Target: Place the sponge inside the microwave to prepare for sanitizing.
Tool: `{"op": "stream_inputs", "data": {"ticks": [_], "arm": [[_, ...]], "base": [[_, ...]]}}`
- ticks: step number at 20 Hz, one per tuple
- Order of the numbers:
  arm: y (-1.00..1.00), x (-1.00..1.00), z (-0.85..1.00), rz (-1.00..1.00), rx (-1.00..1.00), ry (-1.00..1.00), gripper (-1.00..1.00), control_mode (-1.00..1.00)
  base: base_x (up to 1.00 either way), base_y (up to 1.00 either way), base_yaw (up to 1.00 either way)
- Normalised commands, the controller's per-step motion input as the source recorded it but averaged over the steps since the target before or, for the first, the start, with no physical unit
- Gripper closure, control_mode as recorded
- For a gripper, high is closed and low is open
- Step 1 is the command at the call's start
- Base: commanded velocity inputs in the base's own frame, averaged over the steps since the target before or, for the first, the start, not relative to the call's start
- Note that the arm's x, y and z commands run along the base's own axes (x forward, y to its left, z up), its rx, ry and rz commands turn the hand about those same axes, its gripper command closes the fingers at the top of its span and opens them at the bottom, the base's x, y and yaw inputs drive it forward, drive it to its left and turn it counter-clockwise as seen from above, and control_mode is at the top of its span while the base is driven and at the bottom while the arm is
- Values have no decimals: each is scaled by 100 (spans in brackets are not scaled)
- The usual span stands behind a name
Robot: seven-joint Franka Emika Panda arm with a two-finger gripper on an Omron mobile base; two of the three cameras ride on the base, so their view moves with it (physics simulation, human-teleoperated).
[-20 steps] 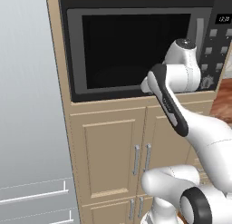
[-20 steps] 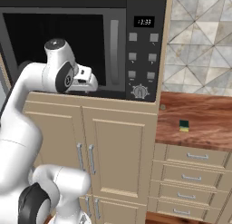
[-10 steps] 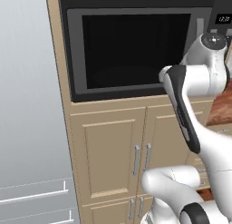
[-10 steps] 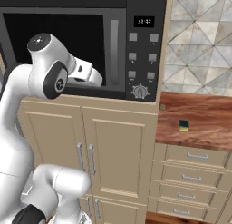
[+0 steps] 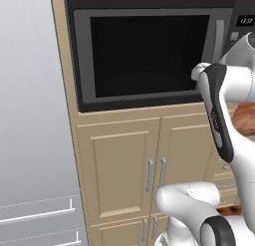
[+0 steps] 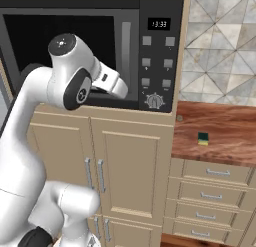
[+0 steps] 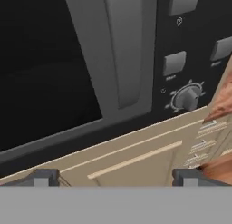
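The microwave (image 5: 149,51) is built in above the cabinets, its dark glass door shut. Its grey vertical handle (image 7: 127,51) and the dial (image 7: 188,96) of its button panel (image 6: 159,56) are close in the hand view. My gripper (image 7: 117,178) is open with nothing between its fingers, just in front of the door's lower right part near the handle. The sponge (image 6: 203,138), a small green and yellow block, lies on the wooden counter (image 6: 225,126) to the right of the microwave, well away from the gripper.
Beige cabinet doors (image 6: 95,176) with metal handles stand under the microwave. Drawers (image 6: 210,191) sit below the counter, with a tiled wall (image 6: 220,41) behind it. A tall grey appliance front (image 5: 30,115) is on the left. My white arm (image 5: 219,100) crosses the microwave's right side.
The arm has swung rightward across the microwave front, bringing the hand nearer the handle and panel. The gripper stayed open. The sponge has not moved.
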Motion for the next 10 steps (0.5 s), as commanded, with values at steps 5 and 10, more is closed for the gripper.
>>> {"op": "stream_inputs", "data": {"ticks": [5, 10], "arm": [[-27, 2, 12, 3, -10, -23, -100, -100], [-25, 13, 0, 0, -15, -23, -100, -100]], "base": [[0, 0, 0], [0, 0, 0]]}}
